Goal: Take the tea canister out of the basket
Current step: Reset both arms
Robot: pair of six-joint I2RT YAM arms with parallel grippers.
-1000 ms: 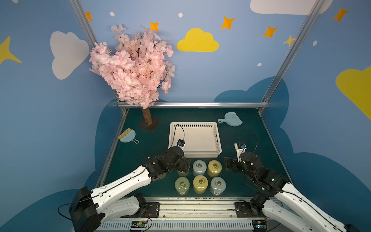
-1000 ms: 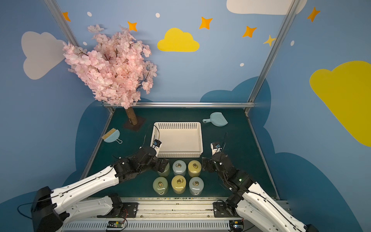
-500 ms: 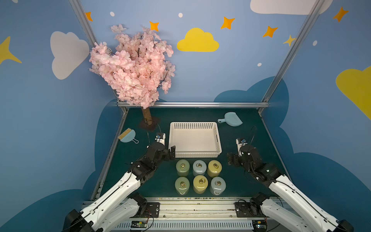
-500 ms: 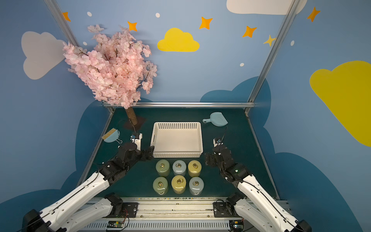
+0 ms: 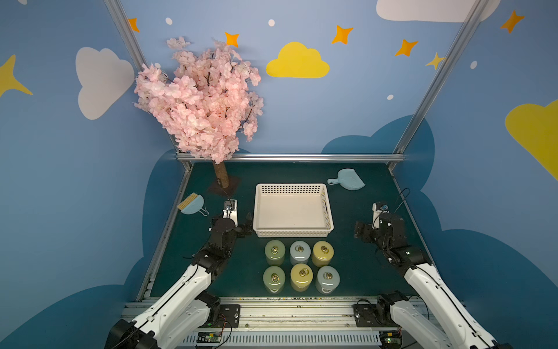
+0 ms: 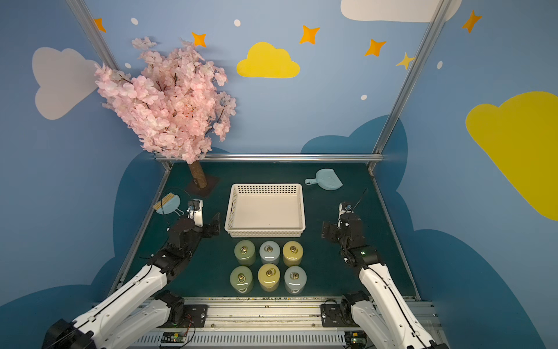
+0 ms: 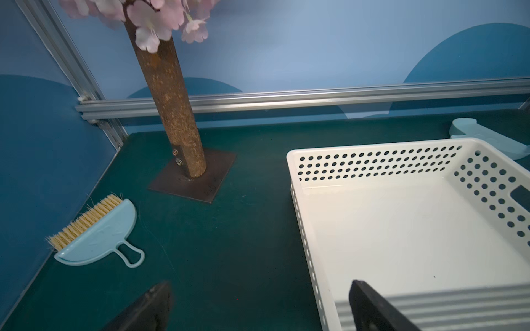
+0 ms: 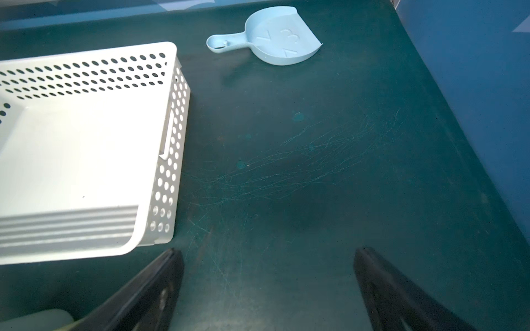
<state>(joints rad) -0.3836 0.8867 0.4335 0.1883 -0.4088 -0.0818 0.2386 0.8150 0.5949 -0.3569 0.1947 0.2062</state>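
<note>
Setting: a dark green desk point(image 5: 356, 272) inside a blue painted enclosure, shown in both top views.
Basket: the white perforated basket point(image 5: 293, 232) stood mid-desk and held nothing.
Tea canisters: the tea canisters point(image 5: 299, 252) stood upright on the desk just in front of the basket, outside it, in 2 rows of 3, close together.
Left end effector: the left end effector point(image 7: 258, 286) was spread wide and grasped nothing. It was raised beside the basket's left front corner, with 1 finger just beside or over that rim.
Right end effector: the right end effector point(image 8: 268, 252) was released and empty above bare desk, well apart from the basket's right wall.
Task state: judged complete, since no canister was left inside.
Risk 1: the left finger could catch the rim if that arm swung inward. This would push the basket into the back row and topple canisters.
Risk 2: either forearm, sweeping low across the front, could knock the packed group. 1 falling canister would probably strike its neighbours.
Count, task items: 1 basket and 6 canisters (2 green, 2 yellow, 2 pale blue).
Count, other items: 2 arms, 1 brush point(image 5: 191, 205), 1 dustpan point(image 5: 347, 179) and 1 blossom tree point(image 5: 205, 99).
</note>
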